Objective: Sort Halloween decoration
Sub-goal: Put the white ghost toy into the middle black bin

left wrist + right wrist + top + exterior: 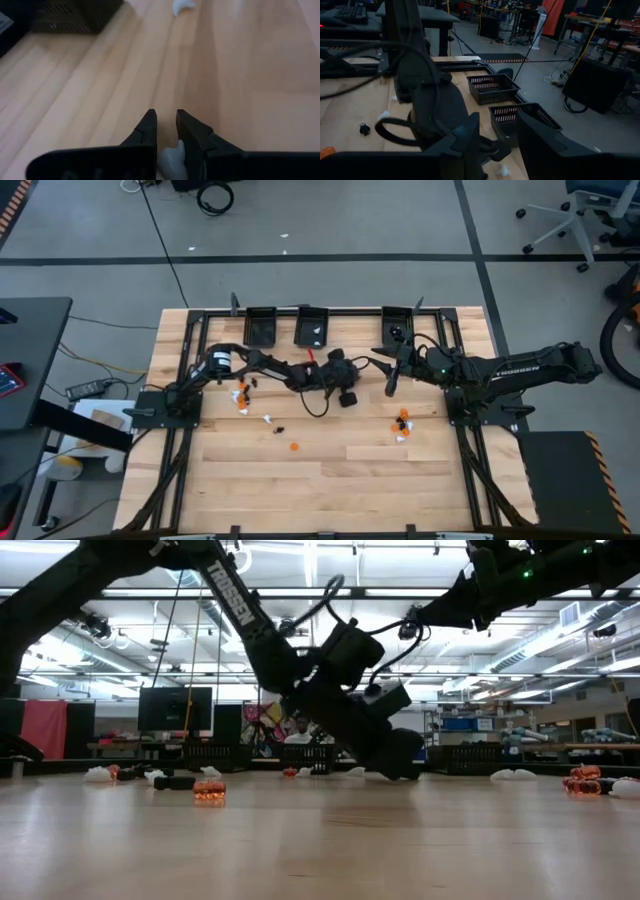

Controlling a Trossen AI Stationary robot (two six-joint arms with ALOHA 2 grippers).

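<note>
My left arm stretched across table centre, wrist pitched down, left gripper (166,120) low at wood, fingers (146,127) drawn close together with narrow gap. My right arm reaches in from right side, right gripper (392,378) raised above table, fingers parted.

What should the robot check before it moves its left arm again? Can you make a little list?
1. White trinket between the left gripper fingers: ok.
2. Fingers fully closed on it: ok.
3. Bin with white pieces in view at the table's far edge: ok.
4. Right gripper out of the way, raised near the right-hand bin: ok.
5. Loose trinkets still on the table: not ok, several remain.
</note>
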